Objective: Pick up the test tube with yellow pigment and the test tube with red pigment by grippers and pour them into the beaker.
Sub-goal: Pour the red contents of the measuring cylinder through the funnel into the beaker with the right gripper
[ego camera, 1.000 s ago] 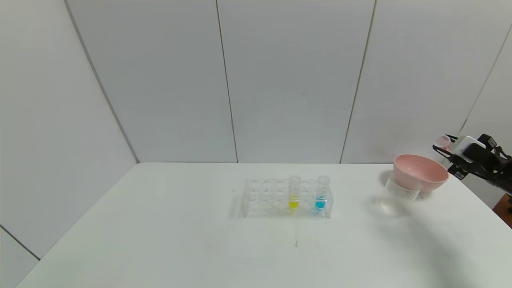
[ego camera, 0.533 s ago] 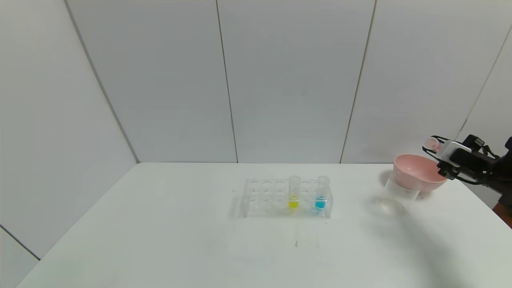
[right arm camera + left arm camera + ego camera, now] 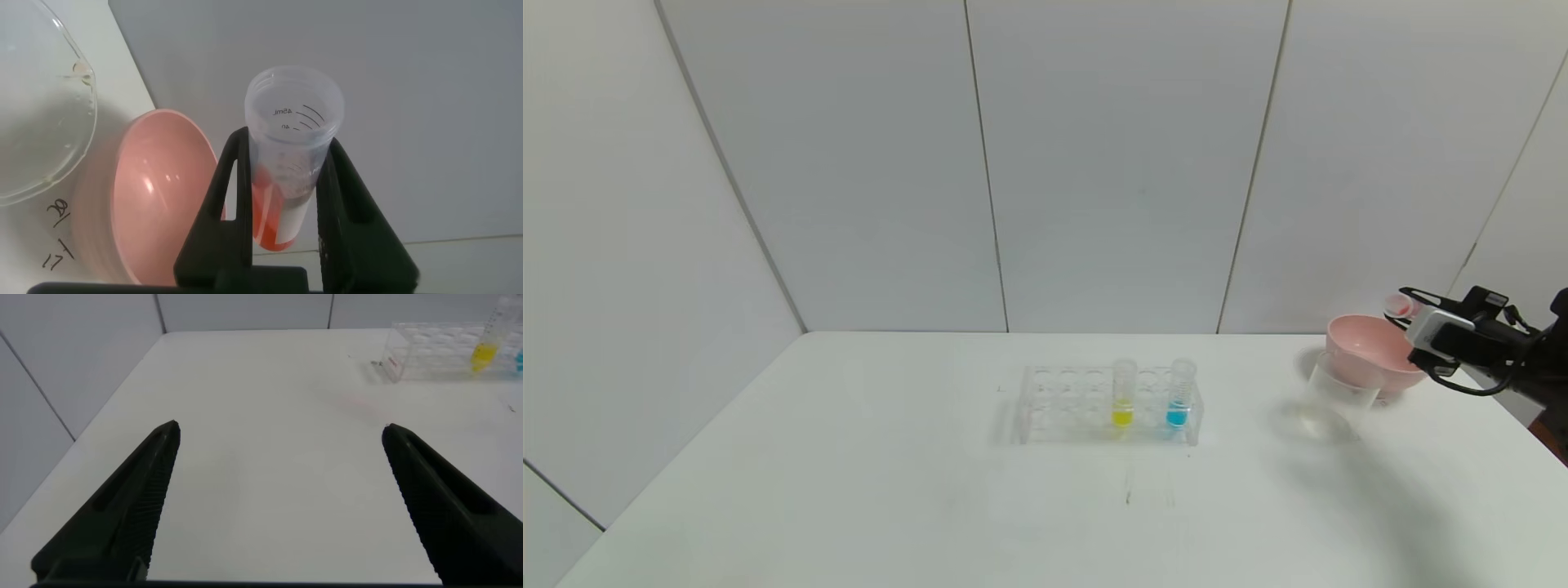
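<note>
Head view shows the right gripper (image 3: 1409,306) at the far right of the tabletop (image 3: 849,490), in front of the pink bowl (image 3: 1372,351) and higher than it. It is clenched on the test tube with red pigment (image 3: 1399,305), which lies tilted, with its open mouth to the left. In the right wrist view the red liquid sits low in this tube (image 3: 286,171), between the two black fingers (image 3: 225,204).

The beaker (image 3: 1335,400) stands just in front of the bowl, touching it or nearly; only a small trace shows inside.

One clear rack (image 3: 1107,404) stands at mid tabletop and holds two tubes: the test tube with yellow pigment (image 3: 1123,392) and a blue tube (image 3: 1179,394), both upright.

The left gripper (image 3: 278,498) hangs released over the bare left part of the tabletop, well apart from the rack.
</note>
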Tool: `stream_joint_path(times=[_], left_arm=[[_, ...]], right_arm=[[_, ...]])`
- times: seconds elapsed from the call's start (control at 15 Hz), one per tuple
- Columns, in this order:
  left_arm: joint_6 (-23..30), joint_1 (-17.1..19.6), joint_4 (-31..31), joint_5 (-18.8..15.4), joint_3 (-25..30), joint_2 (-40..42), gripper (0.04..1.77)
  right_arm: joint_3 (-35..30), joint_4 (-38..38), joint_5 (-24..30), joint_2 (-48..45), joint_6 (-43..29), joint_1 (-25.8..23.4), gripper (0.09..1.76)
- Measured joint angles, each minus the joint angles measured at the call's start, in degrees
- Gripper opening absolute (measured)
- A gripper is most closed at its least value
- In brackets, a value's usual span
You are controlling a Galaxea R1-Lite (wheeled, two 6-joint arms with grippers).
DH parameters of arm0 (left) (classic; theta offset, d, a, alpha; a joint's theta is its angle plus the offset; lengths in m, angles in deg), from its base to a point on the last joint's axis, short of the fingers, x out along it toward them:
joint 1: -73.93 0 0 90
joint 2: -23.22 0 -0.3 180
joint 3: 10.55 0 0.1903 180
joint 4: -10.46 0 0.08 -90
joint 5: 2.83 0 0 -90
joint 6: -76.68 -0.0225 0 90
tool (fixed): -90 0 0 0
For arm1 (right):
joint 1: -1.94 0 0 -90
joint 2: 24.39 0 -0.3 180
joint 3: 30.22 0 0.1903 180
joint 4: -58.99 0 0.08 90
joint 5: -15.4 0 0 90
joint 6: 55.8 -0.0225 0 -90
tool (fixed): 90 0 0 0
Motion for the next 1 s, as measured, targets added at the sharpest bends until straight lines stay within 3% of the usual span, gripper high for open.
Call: stream_joint_path(times=[1.0], left_arm=[[0.0,0.0,0.0,0.0,0.0,0.0,1.76]], right_arm=[[-0.77,-0.6,-0.28,0.05,0.16,0.85,0.51]])
